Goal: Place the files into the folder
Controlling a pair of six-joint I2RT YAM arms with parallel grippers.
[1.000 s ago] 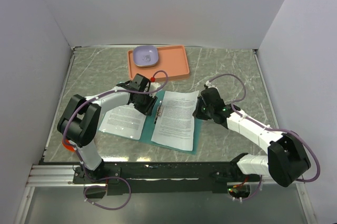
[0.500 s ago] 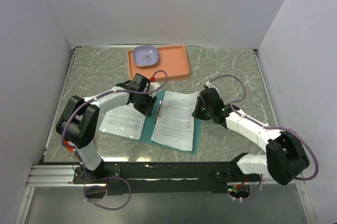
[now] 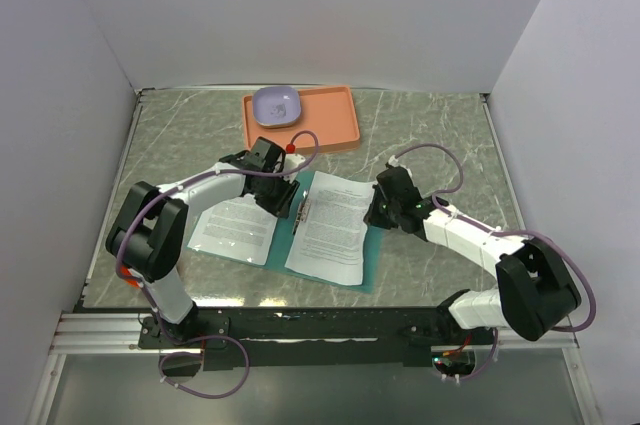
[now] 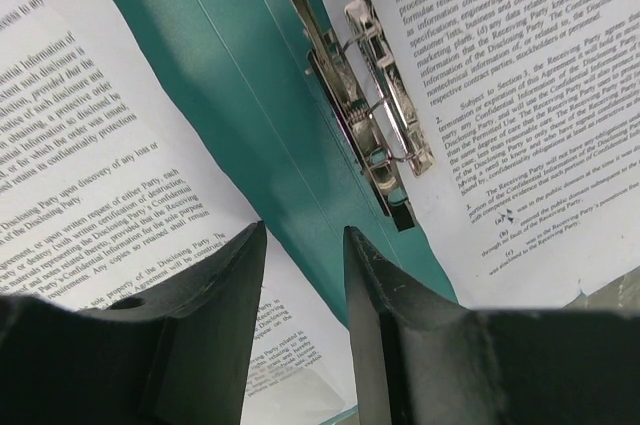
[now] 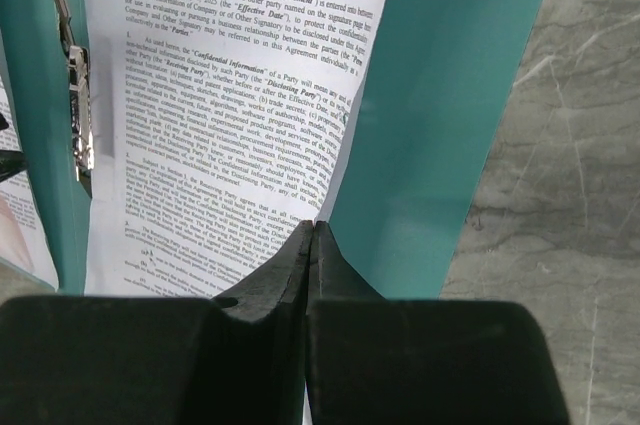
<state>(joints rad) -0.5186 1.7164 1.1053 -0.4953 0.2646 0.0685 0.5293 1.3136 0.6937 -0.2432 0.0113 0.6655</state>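
Centre of the top view: the folder point(image 3: 372, 263) lies open, a sheet on each flap. The right gripper point(image 5: 312, 233) is pinched tight on the outer edge of the right sheet point(image 5: 230, 95), likely to slide it toward the metal clip point(image 4: 385, 125). The left gripper point(image 4: 300, 250), half open and empty, hovers over the spine beside the left sheet point(image 4: 90, 165), probably ready to steady things.

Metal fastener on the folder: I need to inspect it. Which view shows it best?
Left wrist: the metal fastener is close and sharp. Right wrist shows it small at the left edge; top external, only a tiny strip.
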